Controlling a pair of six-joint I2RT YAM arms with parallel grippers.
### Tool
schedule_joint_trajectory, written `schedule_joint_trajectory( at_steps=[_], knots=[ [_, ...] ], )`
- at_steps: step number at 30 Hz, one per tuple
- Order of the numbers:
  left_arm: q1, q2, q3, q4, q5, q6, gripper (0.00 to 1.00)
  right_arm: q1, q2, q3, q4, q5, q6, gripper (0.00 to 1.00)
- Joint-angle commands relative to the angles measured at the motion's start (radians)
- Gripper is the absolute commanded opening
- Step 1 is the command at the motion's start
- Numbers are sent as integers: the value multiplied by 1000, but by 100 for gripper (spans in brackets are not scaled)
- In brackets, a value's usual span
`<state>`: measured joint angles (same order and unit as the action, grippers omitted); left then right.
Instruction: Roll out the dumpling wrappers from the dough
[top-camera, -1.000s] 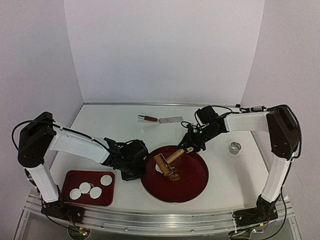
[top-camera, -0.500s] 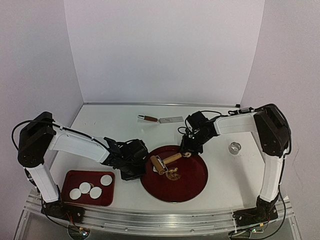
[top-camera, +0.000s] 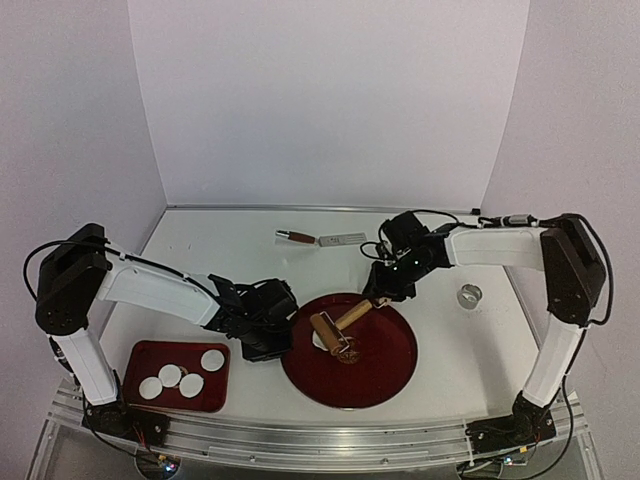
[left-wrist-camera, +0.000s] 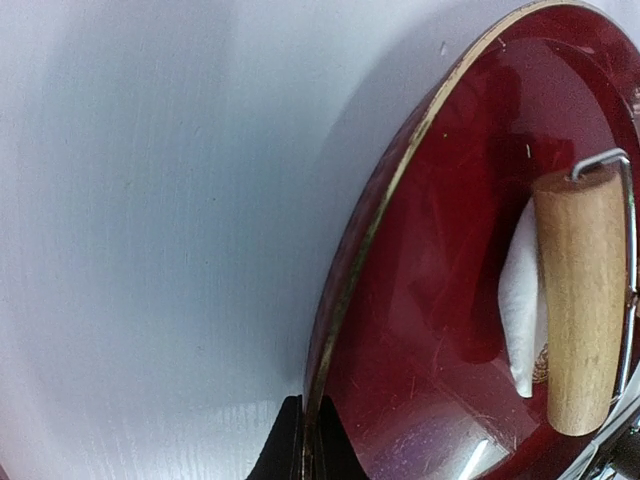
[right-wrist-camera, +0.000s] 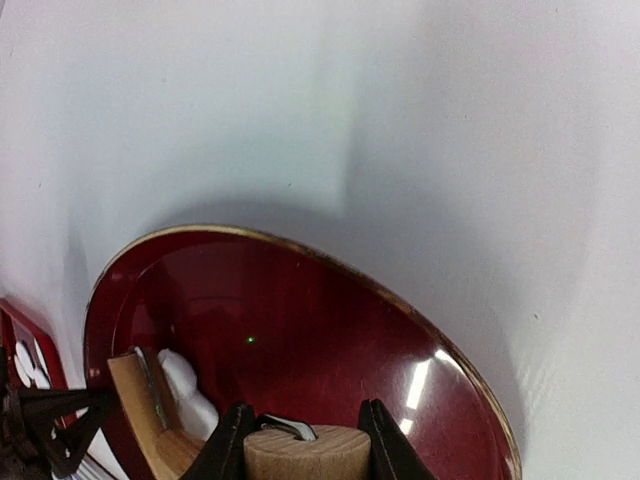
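A white piece of dough (top-camera: 318, 340) lies on the round dark red plate (top-camera: 385, 365), under the wooden roller (top-camera: 329, 333). My right gripper (top-camera: 378, 297) is shut on the roller's wooden handle (right-wrist-camera: 305, 457), its fingers (right-wrist-camera: 228, 440) on both sides of it. My left gripper (top-camera: 283, 337) is shut on the plate's left rim (left-wrist-camera: 400, 190), pinching it between both fingertips (left-wrist-camera: 285, 450). In the left wrist view the roller (left-wrist-camera: 580, 300) covers most of the dough (left-wrist-camera: 518, 310). Several round white dumpling wrappers (top-camera: 180, 378) sit in a small red tray (top-camera: 140, 358) at the front left.
A small metal ring (top-camera: 468, 295) stands on the table to the right of the plate. A knife-like tool with a reddish handle (top-camera: 320, 238) lies at the back, towards the rear wall. White walls close off the back and both sides.
The roller rolled left across the dough and has come back to the right, ending about where it was a second ago. The left gripper and the plate have stayed put.
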<state>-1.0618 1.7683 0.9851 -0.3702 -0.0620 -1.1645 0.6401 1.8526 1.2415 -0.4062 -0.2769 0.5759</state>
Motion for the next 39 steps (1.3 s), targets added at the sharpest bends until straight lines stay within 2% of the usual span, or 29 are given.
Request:
schedule_joint_trajectory(
  at_steps=[1, 5, 15, 18, 21, 30, 34, 39],
  knots=[
    [-2, -30, 48, -85, -17, 35, 0, 7, -156, 40, -150, -55, -143, 0],
    [-1, -48, 51, -87, -33, 27, 0, 7, -231, 59, -151, -150, -154, 0],
    [-1, -105, 63, -112, -62, 52, 0, 6, -359, 60, -172, -274, -211, 0],
    [-1, -127, 69, -108, -72, 73, 4, 6, -386, 80, -174, -318, -213, 0],
    [-1, -151, 84, -105, -86, 85, 16, 6, -406, 119, -173, -371, -214, 0],
    [-9, -235, 173, -31, -95, 132, 66, 7, -426, 260, -141, -424, -133, 0],
    [-34, -274, 205, 107, -100, 137, 74, 6, -437, 267, -42, -442, -51, 0],
    [-72, -317, 153, 359, -106, 110, 77, 7, -462, 243, 98, -454, 62, 0]
  ],
)
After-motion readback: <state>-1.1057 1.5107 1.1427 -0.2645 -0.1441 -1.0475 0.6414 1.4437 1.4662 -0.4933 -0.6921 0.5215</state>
